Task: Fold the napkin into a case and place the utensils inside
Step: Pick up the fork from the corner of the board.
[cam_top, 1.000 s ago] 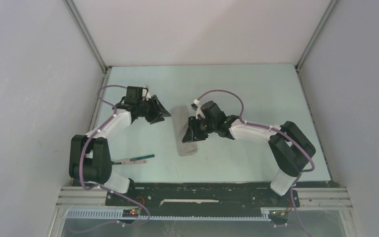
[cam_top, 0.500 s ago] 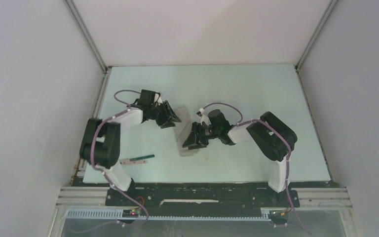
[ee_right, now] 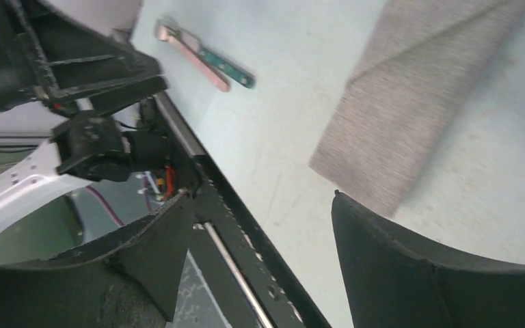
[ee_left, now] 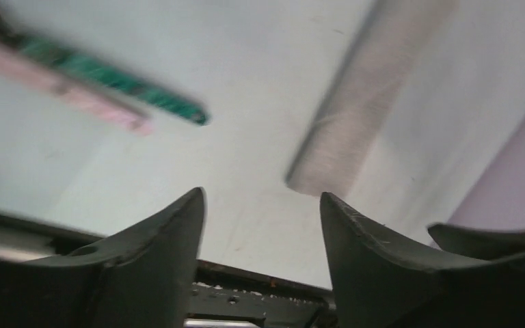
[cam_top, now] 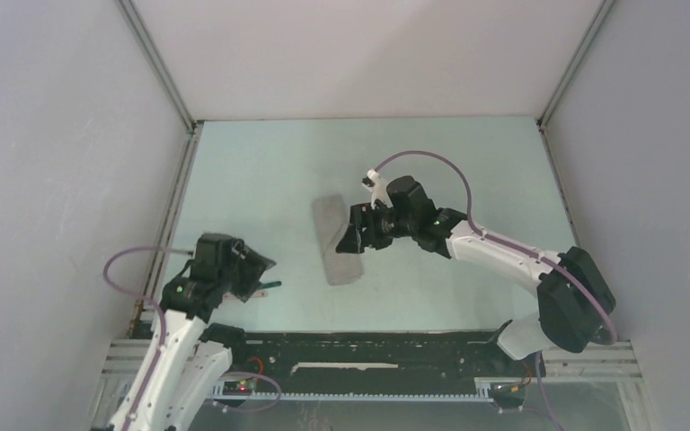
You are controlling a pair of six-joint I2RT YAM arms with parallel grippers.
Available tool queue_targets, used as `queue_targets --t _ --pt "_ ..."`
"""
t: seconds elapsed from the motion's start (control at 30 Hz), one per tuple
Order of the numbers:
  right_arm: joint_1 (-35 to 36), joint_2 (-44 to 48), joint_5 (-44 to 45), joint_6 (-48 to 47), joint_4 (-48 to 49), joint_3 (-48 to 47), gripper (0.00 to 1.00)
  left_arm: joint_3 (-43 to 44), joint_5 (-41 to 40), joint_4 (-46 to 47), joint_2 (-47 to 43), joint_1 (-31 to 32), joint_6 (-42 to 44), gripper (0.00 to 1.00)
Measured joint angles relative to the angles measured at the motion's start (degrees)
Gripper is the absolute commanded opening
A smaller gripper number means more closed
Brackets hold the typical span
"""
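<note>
The napkin lies folded as a narrow grey case (cam_top: pixel 333 242) at mid-table; it also shows in the right wrist view (ee_right: pixel 417 96) and the left wrist view (ee_left: pixel 366 102). My right gripper (cam_top: pixel 353 241) is open and empty, over the case's right edge. The utensils lie near the front left: a dark green handle (ee_right: pixel 227 68) with a pale pinkish handle alongside, blurred in the left wrist view (ee_left: pixel 109 75). My left gripper (cam_top: pixel 253 275) is open and empty, right over them, hiding all but the green tip (cam_top: pixel 270 285) and parts of the pinkish handle. No fork tines show.
The black base rail (cam_top: pixel 368 346) runs along the table's near edge, close to the left gripper. Grey walls enclose the table on the left, right and back. The left arm (ee_right: pixel 75 68) shows in the right wrist view.
My left arm has swung back from beside the case's far end to the near left, and its gripper is now over the utensils. My right arm has risen a little, its gripper staying by the case.
</note>
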State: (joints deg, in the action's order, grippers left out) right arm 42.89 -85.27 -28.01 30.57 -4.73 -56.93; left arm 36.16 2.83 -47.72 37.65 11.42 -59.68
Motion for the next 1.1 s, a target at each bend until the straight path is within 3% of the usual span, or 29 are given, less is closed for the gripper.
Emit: queue_targets --t 0.17,0.37,0.6,1.1 --pt "1.25 1.38 5.29 -3.63 -8.04 0.13 0.82 -2.86 -6.99 -13.42 -6.47 -4.33 -13.88 0.61" --pt "3.8 2.47 6.82 -4.81 -10.05 3.17 0.82 -2.38 -13.35 -20.74 4.85 -14.6 -19.06 0.59" --pt "4.02 4.68 8.07 -5.46 -10.19 4.09 0.81 -3.85 -14.51 -15.8 13.57 -25.44 -18.69 0.54" --pt "4.02 6.32 8.48 -6.12 -9.27 5.16 0.8 -8.04 -11.93 -0.76 21.99 -32.52 -14.75 0.57"
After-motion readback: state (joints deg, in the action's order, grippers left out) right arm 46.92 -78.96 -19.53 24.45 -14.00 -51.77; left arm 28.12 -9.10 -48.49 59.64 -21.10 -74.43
